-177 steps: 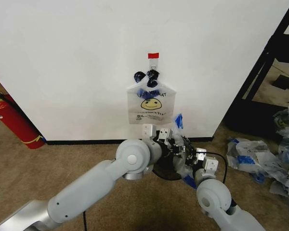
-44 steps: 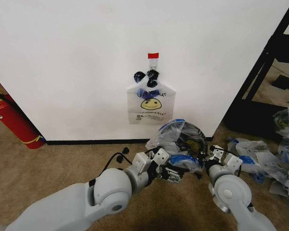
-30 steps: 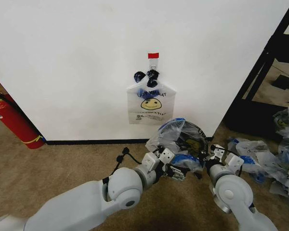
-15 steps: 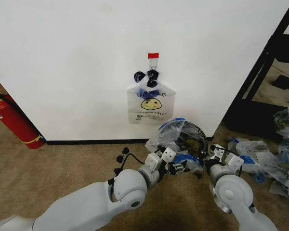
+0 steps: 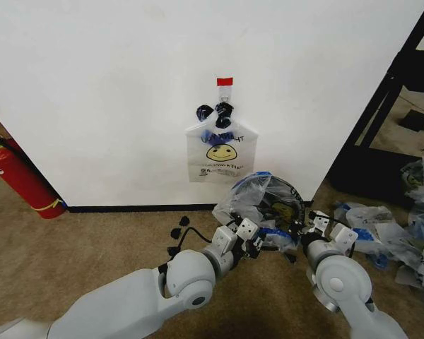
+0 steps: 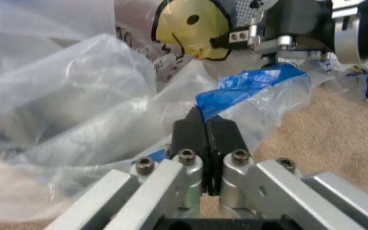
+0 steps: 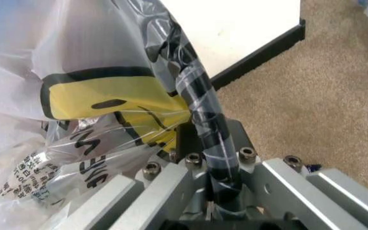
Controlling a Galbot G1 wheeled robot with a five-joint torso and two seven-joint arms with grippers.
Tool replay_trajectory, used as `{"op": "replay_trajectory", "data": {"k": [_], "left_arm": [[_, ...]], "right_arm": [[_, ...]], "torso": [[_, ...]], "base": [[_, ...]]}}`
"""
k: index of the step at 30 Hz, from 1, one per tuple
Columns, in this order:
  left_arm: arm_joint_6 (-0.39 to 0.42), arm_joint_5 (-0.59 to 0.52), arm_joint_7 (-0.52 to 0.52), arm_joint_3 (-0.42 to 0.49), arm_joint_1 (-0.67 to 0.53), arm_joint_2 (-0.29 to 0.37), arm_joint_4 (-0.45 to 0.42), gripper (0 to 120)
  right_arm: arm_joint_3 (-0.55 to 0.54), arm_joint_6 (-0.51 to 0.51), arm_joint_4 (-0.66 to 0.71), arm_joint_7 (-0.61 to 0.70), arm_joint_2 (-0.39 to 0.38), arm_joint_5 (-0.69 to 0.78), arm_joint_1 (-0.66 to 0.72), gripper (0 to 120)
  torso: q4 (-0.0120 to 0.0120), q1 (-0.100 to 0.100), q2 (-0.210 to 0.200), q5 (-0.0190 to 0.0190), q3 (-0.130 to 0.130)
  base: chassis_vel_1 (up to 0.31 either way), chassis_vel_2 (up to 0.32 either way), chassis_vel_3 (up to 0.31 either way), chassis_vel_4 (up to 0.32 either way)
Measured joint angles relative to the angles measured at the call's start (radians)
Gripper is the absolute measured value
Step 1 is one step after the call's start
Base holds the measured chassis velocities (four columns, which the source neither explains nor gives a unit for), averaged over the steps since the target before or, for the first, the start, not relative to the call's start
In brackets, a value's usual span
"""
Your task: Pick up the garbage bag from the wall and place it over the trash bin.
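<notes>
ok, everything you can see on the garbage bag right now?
The garbage bag is thin, translucent, whitish, crinkled plastic with a yellow smiley print and dark lettering. It is draped over the tipped trash bin on the carpet by the wall. The left gripper is shut on its film near a blue tape patch; the right gripper clamps bag and bin rim together.

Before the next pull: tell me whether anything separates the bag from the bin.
Nothing visible does. The thin translucent smiley-print garbage bag already drapes the black wire-mesh trash bin; left gripper has shut jaws pinching its film, and right gripper clamps the bagged rim.
</notes>
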Motion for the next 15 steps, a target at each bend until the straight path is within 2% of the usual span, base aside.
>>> {"op": "replay_trajectory", "data": {"k": [8,15], "left_arm": [[-0.015,0.010,-0.019,-0.017,0.048,0.028,-0.019,0],[-0.028,0.049,-0.004,-0.038,0.131,0.049,-0.042,0]], "right_arm": [[-0.002,0.000,-0.005,0.028,0.020,0.026,0.020,0],[-0.027,0.004,0.041,0.127,0.056,0.112,0.051,0]], "torso": [[0.0000,0.000,0.000,0.0001,0.000],[0.0003,0.000,0.000,0.0001,0.000]], "base": [[0.000,0.000,0.000,0.000],[0.000,0.000,0.000,0.000]]}}
